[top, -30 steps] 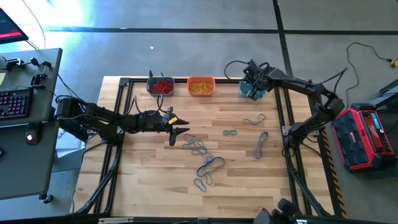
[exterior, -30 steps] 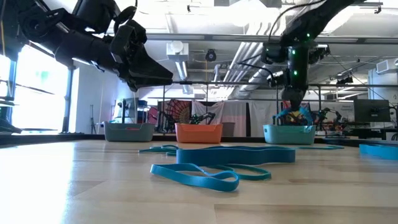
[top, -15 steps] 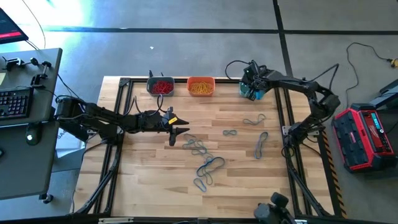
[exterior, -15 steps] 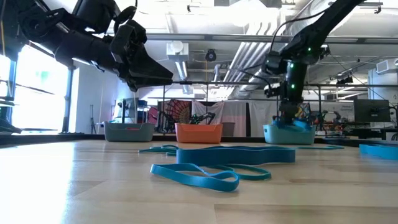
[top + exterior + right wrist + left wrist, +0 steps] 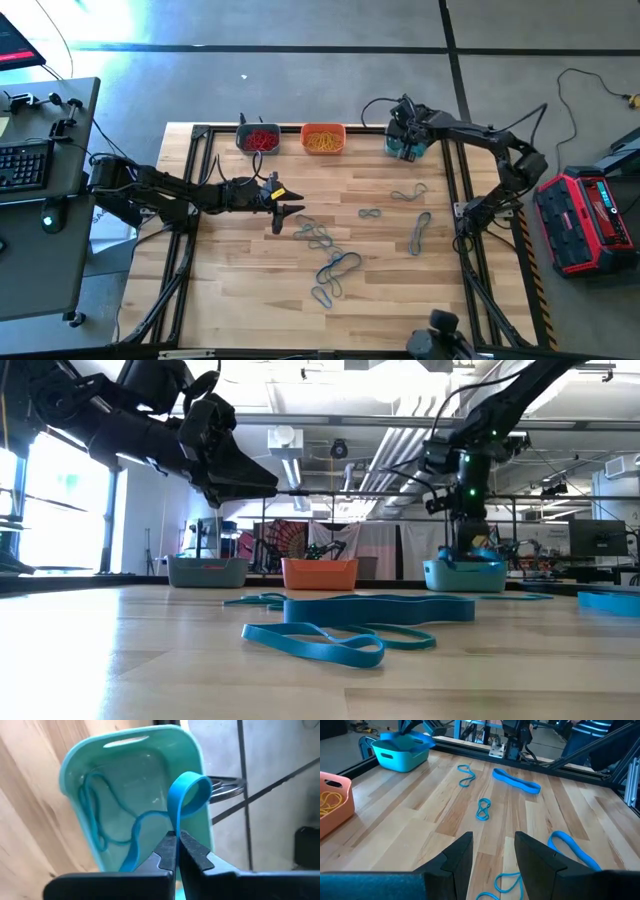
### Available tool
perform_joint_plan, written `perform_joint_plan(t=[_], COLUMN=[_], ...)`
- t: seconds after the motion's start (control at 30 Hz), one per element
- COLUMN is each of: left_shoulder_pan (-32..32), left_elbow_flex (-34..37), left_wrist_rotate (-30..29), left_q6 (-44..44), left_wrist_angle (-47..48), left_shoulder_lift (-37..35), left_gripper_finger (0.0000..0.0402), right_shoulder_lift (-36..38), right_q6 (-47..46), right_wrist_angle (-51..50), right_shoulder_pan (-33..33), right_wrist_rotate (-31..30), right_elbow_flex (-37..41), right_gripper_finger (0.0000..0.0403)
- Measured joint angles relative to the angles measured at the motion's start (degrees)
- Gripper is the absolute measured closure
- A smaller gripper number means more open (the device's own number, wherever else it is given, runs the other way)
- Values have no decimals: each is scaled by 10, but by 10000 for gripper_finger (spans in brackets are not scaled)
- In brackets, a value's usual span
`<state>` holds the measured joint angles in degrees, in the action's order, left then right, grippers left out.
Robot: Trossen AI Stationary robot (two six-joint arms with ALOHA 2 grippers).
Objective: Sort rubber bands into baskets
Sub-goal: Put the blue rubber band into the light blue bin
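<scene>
While a blue rubber band (image 5: 186, 795) is clamped in the right gripper (image 5: 177, 851) above the teal basket (image 5: 90, 757) at the table's far right corner, release is judged next; the left gripper (image 5: 492, 851) waits parted.

Three tubs along the far table edge, bands scattered mid-table

The grey-blue plastic tub (image 5: 258, 138), the orange plastic tub (image 5: 323, 138) and the teal-green plastic tub (image 5: 403, 147) are lined up left to right along the far edge of the wooden table (image 5: 240, 290). The right end effector (image 5: 177, 851) is placed over the teal-green tub, pinching a blue rubber band (image 5: 186, 800). Loose blue rubber bands (image 5: 330, 262) are spread mid-table, just right of the left end effector (image 5: 287, 217).
</scene>
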<state>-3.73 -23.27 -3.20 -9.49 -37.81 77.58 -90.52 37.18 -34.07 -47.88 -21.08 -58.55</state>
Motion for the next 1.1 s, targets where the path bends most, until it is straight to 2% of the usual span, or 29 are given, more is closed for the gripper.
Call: perform_joint_plan(t=[0.3,0.57,0.77,0.93,1.1], left_shoulder_pan=[0,0,0,0,0], left_elbow_flex=[0,0,0,0,0], left_wrist_rotate=[0,0,0,0,0], left_q6=[-10,-9,-9,-9,-9], left_wrist_angle=[3,3,3,3,4], left_shoulder_lift=[0,0,0,0,0], left_gripper_finger=[264,264,264,264,264], right_shoulder_lift=[0,0,-6,-21,-44], right_q6=[87,115,110,62,13], right_wrist_angle=[-14,-27,-12,-1,0], right_shoulder_pan=[3,4,-9,-15,-21], right_wrist_rotate=[5,75,79,78,77], right_elbow_flex=[-29,-21,-21,-21,-20], right_gripper_finger=[403,403,403,399,357])
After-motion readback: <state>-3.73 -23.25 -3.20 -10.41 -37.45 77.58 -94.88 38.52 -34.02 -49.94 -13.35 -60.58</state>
